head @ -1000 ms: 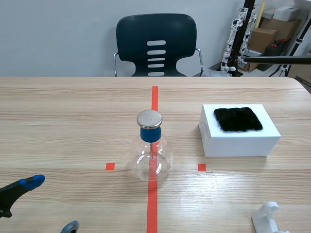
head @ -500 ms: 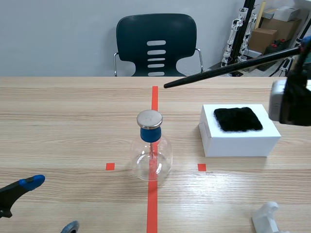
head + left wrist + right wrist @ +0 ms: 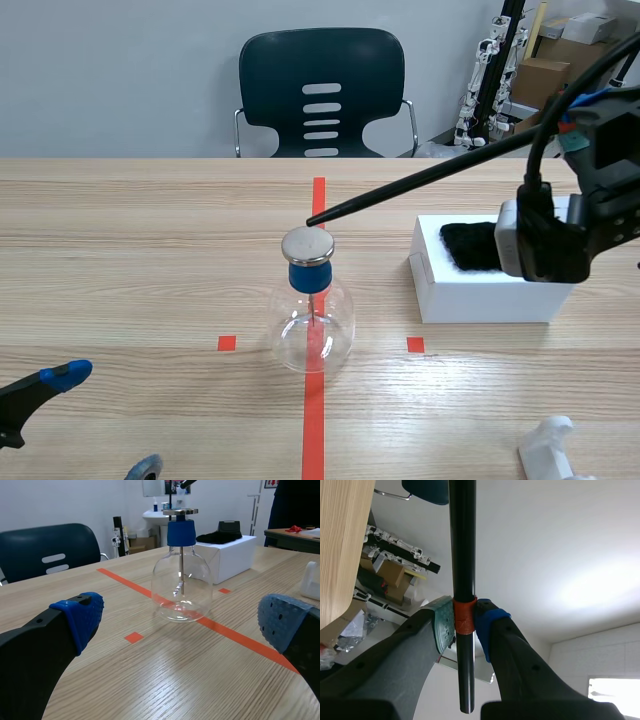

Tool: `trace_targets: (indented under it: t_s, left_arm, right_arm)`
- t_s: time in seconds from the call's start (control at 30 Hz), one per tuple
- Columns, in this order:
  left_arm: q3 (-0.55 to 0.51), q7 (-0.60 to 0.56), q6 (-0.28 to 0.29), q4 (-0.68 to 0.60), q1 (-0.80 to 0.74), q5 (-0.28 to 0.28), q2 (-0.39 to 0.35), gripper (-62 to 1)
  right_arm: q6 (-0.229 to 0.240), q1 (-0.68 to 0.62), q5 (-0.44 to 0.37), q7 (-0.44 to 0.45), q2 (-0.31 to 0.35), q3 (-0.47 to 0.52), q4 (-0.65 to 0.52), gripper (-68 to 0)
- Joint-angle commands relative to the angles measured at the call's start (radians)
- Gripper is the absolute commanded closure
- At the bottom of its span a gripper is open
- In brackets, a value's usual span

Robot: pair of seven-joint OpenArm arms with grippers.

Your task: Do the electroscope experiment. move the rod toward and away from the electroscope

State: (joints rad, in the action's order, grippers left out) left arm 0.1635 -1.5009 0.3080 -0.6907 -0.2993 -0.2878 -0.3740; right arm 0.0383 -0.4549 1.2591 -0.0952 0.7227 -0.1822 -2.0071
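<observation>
While the right pincer [image 3: 464, 622] grips the rod [image 3: 462, 540], its tip overhangs the electroscope [image 3: 311, 310].

Wooden table [image 3: 120, 230], grain running side to side, marked with an orange-red tape line [image 3: 313, 420] down its middle. Dark chair [image 3: 320, 90] with a slotted back and metal legs, standing at the far edge in line with the tape, before a pale grey wall [image 3: 120, 70]. White box [image 3: 480, 292] on the table to the right of the tape line; a black furry cloth [image 3: 468, 247] lies flat on its top. White plastic piece [image 3: 552, 450] at the near right edge, well apart from the box. Cardboard boxes [image 3: 542, 78] stacked in the far right corner of the room, beyond the table
</observation>
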Motion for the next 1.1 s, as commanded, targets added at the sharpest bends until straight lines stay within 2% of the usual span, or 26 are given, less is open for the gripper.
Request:
trace_targets:
  t_s: [0.0, 0.53, 0.67, 0.73, 0.8, 1.07]
  left_arm:
    - [-0.005, -0.018, 0.001, -0.013, 0.003, 0.006, -0.006, -62.3]
    - [-0.005, -0.018, 0.001, -0.013, 0.003, 0.006, -0.006, -62.3]
    - [-0.005, -0.018, 0.001, -0.013, 0.003, 0.006, -0.006, -62.3]
    - [-0.005, -0.018, 0.001, -0.013, 0.003, 0.006, -0.006, -62.3]
    - [-0.005, -0.018, 0.001, -0.013, 0.003, 0.006, -0.006, -62.3]
    - [-0.005, -0.018, 0.001, -0.013, 0.003, 0.006, -0.006, -62.3]
  right_arm:
    - [-0.013, 0.015, 0.013, -0.012, 0.002, 0.01, 0.004, -1.3]
    - [-0.012, 0.018, 0.002, 0.005, 0.0, 0.011, 0.008, -1.3]
    - [-0.021, 0.009, -0.086, 0.005, 0.0, 0.04, 0.006, -1.3]
    - [-0.041, -0.015, -0.136, 0.019, 0.0, 0.084, 0.001, -1.3]
    - [-0.066, -0.05, -0.2, 0.045, 0.0, 0.145, -0.011, -1.3]
    - [-0.075, -0.234, -0.482, 0.174, -0.001, 0.471, -0.047, -1.3]
